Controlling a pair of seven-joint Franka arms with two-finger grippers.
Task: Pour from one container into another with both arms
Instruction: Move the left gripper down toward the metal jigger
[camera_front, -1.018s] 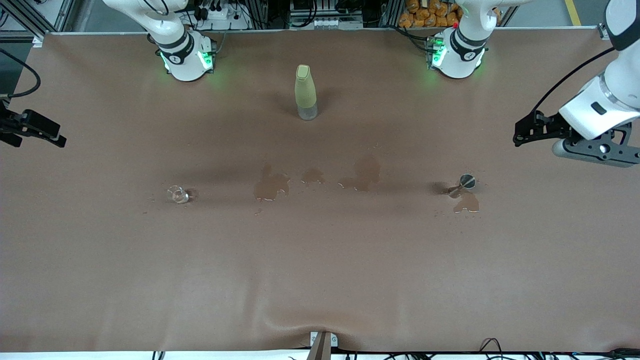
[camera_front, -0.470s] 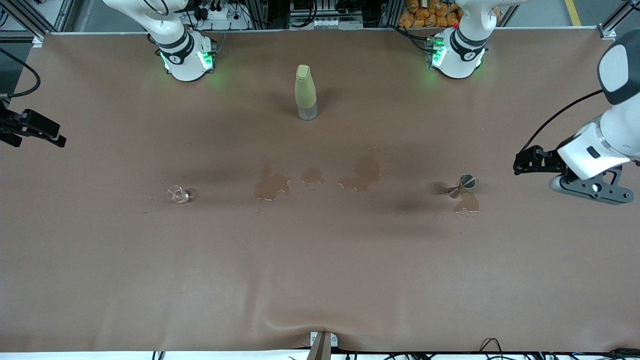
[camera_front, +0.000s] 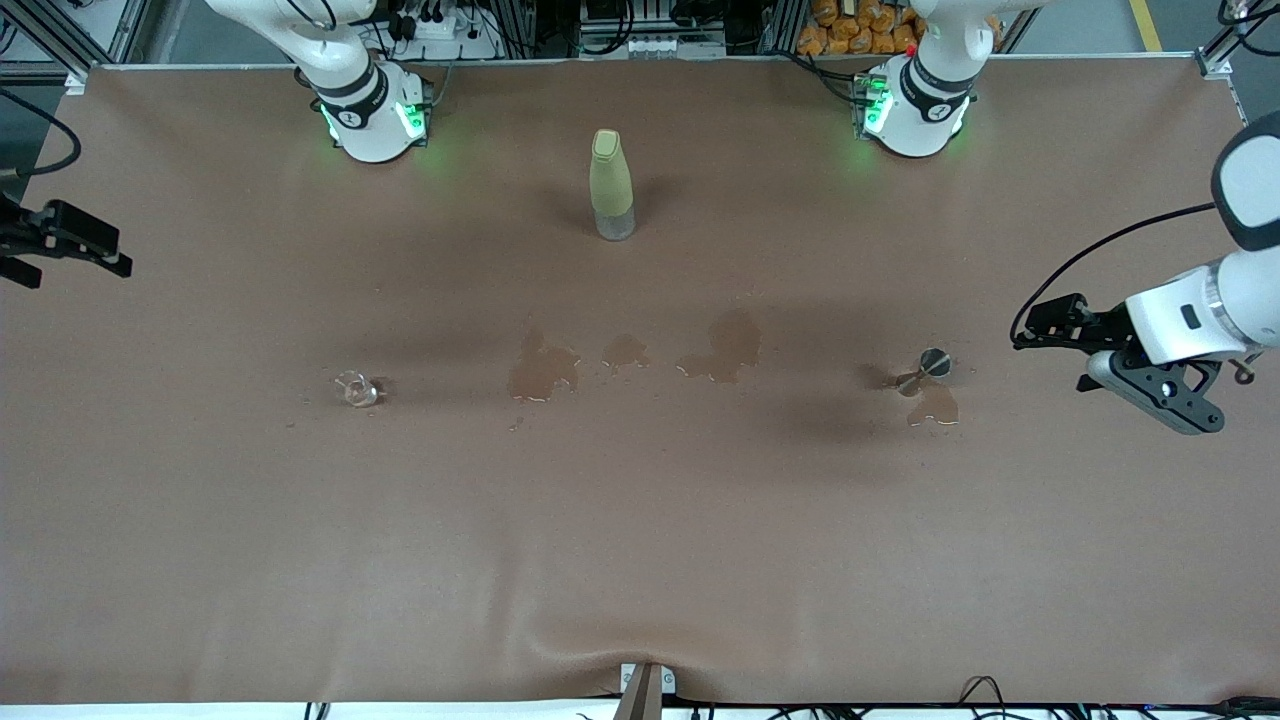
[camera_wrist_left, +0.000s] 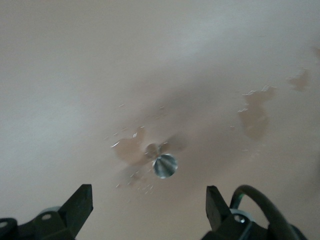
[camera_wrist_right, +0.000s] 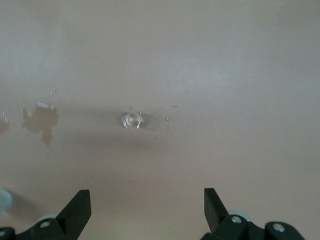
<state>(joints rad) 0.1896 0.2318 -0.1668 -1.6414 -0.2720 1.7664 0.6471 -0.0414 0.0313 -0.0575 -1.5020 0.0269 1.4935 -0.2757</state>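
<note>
Brown table (camera_front: 640, 550), yellow-green bottle (camera_front: 610, 180), silver jigger (camera_front: 930, 365), clear cup (camera_front: 355, 388).

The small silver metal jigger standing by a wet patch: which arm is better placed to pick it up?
The left arm, probably. Its open left gripper hangs over the table at that end, close to the silver hourglass-shaped jigger, which its wrist view shows ahead. The open right gripper is at the other end, by the clear glass cup.
</note>
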